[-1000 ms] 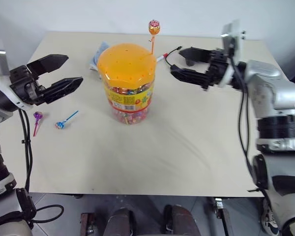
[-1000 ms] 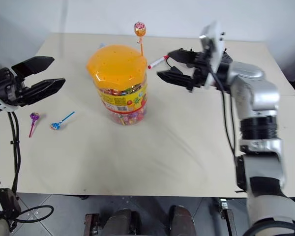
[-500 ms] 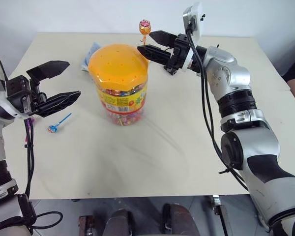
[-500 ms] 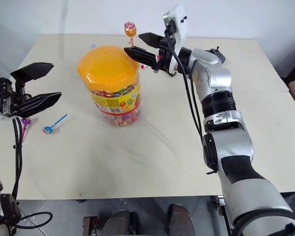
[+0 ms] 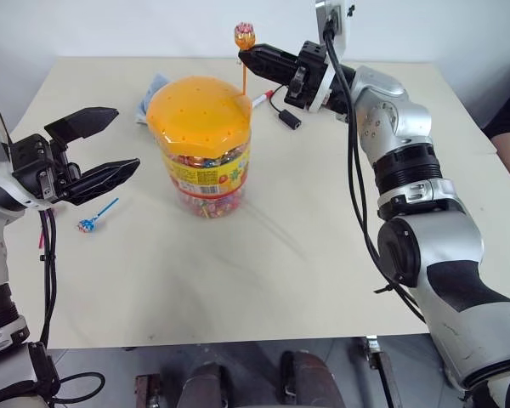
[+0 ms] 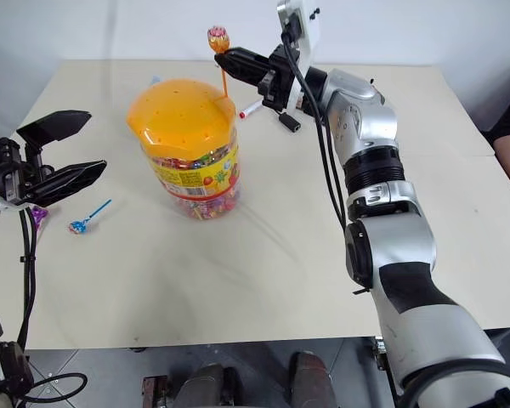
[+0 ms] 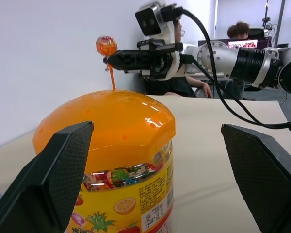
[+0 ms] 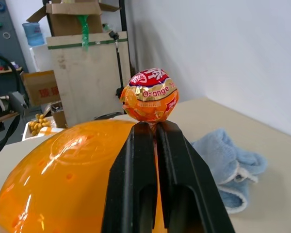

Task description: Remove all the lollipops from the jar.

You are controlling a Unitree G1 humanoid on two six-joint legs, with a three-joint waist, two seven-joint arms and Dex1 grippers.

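Standing upright from a hole near the back edge of the domed orange lid, small round orange-wrapped lollipop (image 5: 244, 35) on thin orange stick — last one in the jar, by the look of it. Pinched just under its head by the two black fingers of the right gripper (image 5: 246, 59), closed tight on the stick, wrapped ball sitting right above the fingertips (image 8: 150, 130) in the right wrist view. Stick running down from the pinch to the lid, lower end apparently not yet free of its hole, though hard to tell for sure.

Lying on the pale tabletop (image 5: 323, 255) to the robot's left of the large clear plastic jar with yellow label band (image 5: 202, 144): small blue-wrapped lollipop on a blue stick (image 5: 88, 224), well apart from the jar; beside it, small purple-wrapped lollipop (image 6: 39, 212), mostly hidden behind the left arm. Two of three out, then — one gripped, lift remaining.

Hovering beside the jar with nothing between its fingers, left gripper (image 5: 102, 146), spread wide, jaws facing the jar wall without touching it.

Resting behind the jar, crumpled light-blue cloth (image 5: 150, 89); just past the lid toward the right arm, red-and-white marker pen (image 5: 263, 99) and small black plug on a cable (image 5: 289, 119).
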